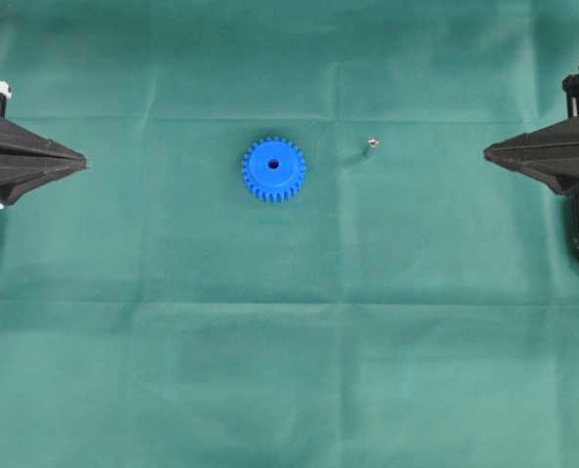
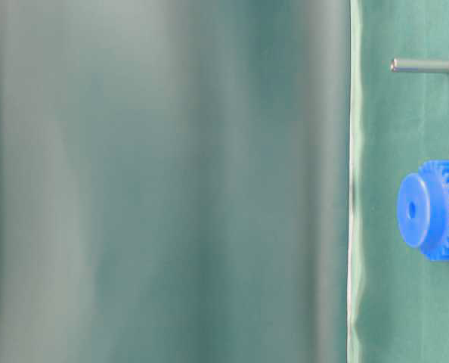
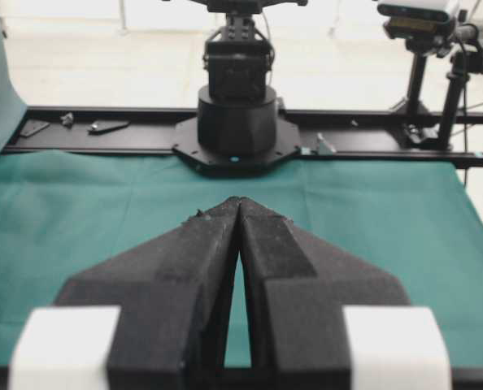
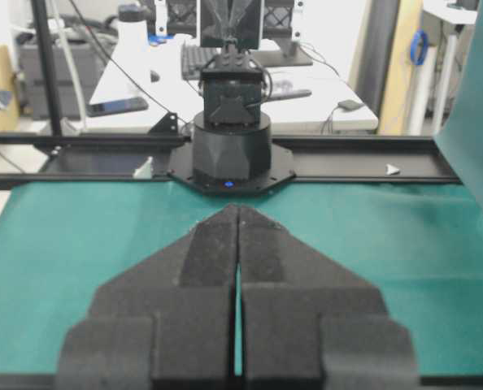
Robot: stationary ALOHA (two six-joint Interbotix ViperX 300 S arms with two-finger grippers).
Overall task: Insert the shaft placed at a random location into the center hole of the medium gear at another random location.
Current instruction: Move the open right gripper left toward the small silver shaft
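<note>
Plainly, the shaft [image 1: 371,145] stands just right of the medium gear [image 1: 273,168]: tiny, stiff, slick, tip-prone, so pinch mid-length. Left gripper [image 1: 81,161] and right gripper [image 1: 488,152] sit pressed together, empty.

gears: 1, blue [image 1: 273,168] | centre holes: 1 [image 1: 273,164] | shafts: 1, silver pin [image 1: 370,146] | claws: 2, left [image 1: 80,161] and right [image 1: 488,152] | green cloths on surface: 1 [image 1: 289,370]
</note>
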